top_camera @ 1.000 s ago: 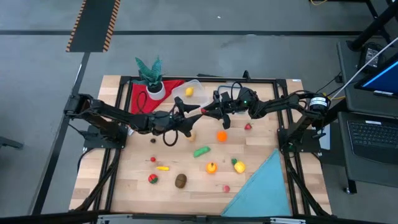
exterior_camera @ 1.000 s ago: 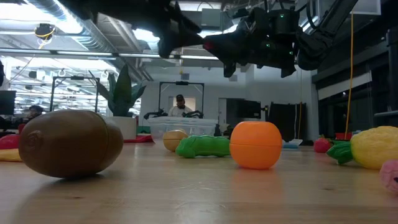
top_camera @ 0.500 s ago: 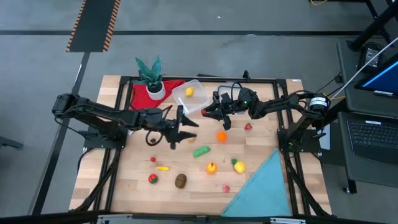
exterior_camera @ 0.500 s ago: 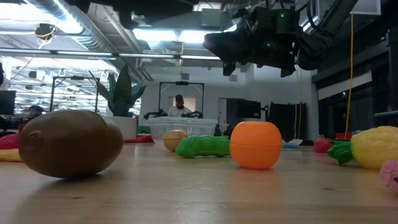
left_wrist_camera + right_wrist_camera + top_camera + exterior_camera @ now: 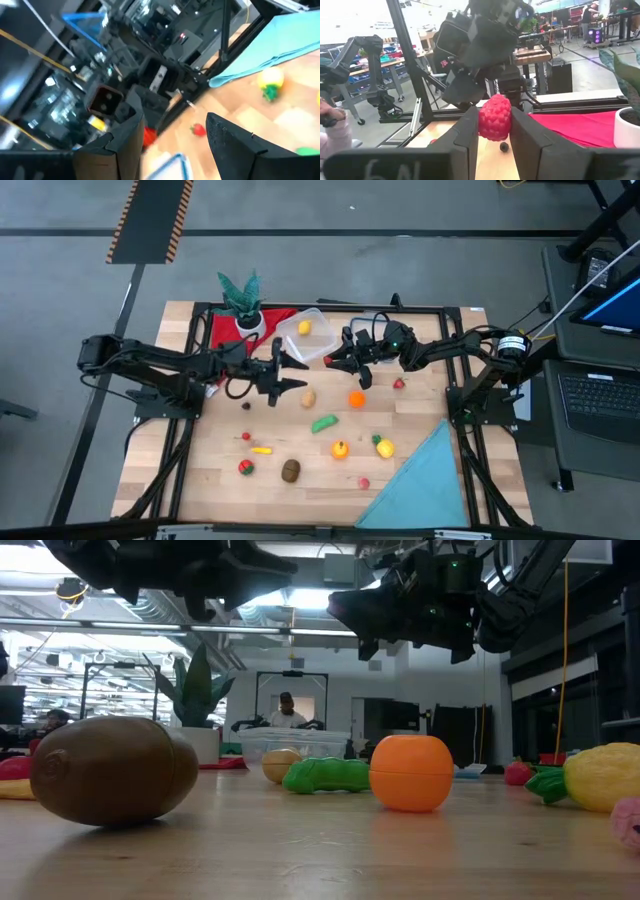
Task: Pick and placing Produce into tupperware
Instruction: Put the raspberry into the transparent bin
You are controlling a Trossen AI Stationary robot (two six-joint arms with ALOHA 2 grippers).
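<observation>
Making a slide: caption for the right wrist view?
Right tool shut on a red raspberry, held above the table.

The kiwi-brown piece (image 5: 112, 769) hides most of a red and a yellow piece behind it, at nine o'clock in the low view. A pale pink piece (image 5: 627, 824) is cut by the edge at four o'clock. The tupperware (image 5: 296, 747) stands half-hidden behind a tan fruit (image 5: 280, 764). In the left wrist view some parts smear (a small red piece (image 5: 198, 130) stays unidentifiable).
</observation>
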